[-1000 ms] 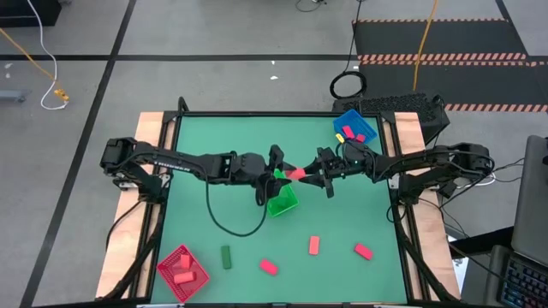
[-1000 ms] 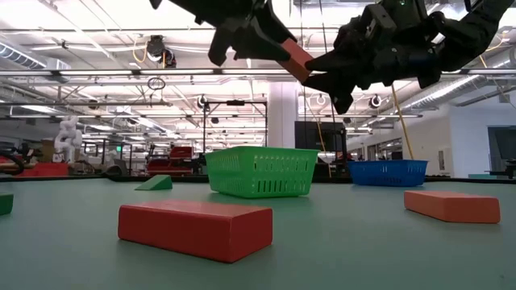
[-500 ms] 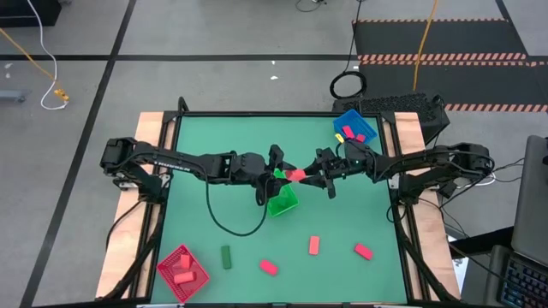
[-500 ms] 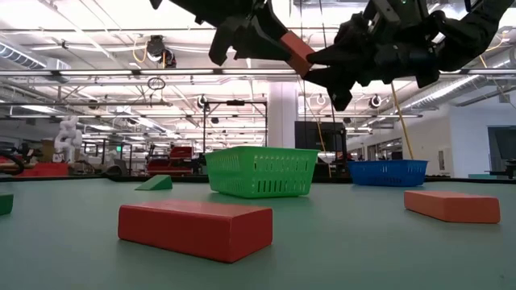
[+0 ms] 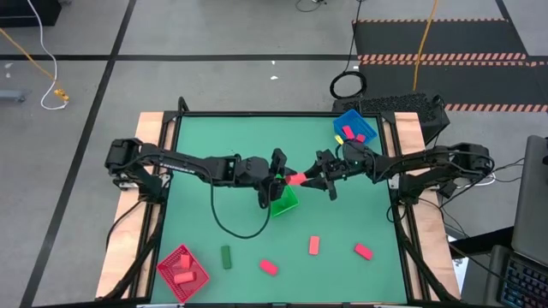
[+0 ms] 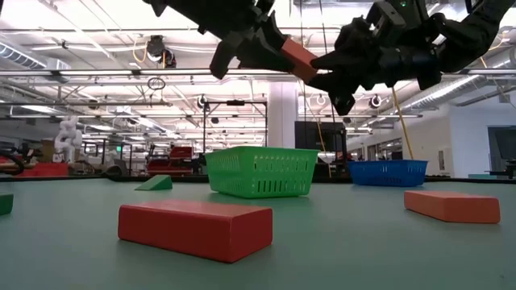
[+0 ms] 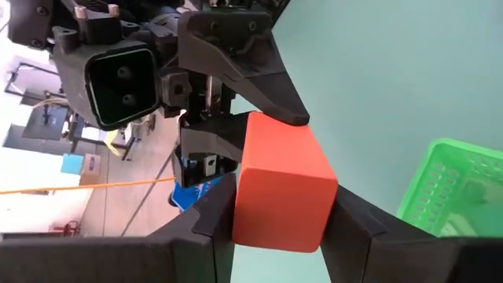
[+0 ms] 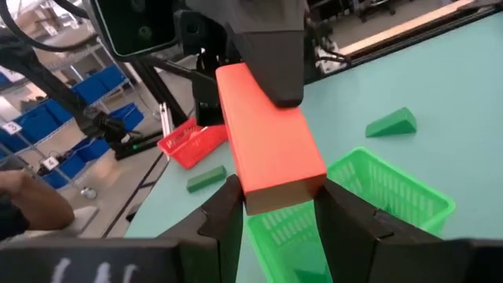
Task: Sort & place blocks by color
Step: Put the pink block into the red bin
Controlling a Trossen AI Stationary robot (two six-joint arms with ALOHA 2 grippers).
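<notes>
**MID-AIR HANDOVER: RED BLOCK HELD BY BOTH GRIPPERS**

Status: one red block point(image 5: 295, 178) is suspended above the table centre, over the green bin point(image 5: 283, 199). Both arms meet there.

Left gripper point(image 5: 279, 169): fingers closed w/ the block between them; left wrist view shows the block point(image 7: 281, 182) clamped at its near end, one finger each side.

Right gripper point(image 5: 313, 179): also closed on the same block, at the opposite end; right wrist view shows the block point(image 8: 267, 149) pinched between its two fingers, w/ the left arm's fingers on the far end.

Key relation: block long axis runs roughly along the line between the two grippers, i.e. left–right across the table in the high view. Each gripper has one end; neither is nearer. In the low view the block point(image 6: 297, 58) tilts, the left-gripper end higher.

Judgement: handover in progress; one gripper must let go before the other can pull away along the block axis. Release direction cannot be told. Red bin point(image 5: 182, 272) sits at the near-left corner, so the left arm is the closer carrier.

Other blocks: red ones on the table near edge, e.g. point(image 5: 314, 245), point(image 5: 363, 251); green block point(image 5: 226, 256).
</notes>
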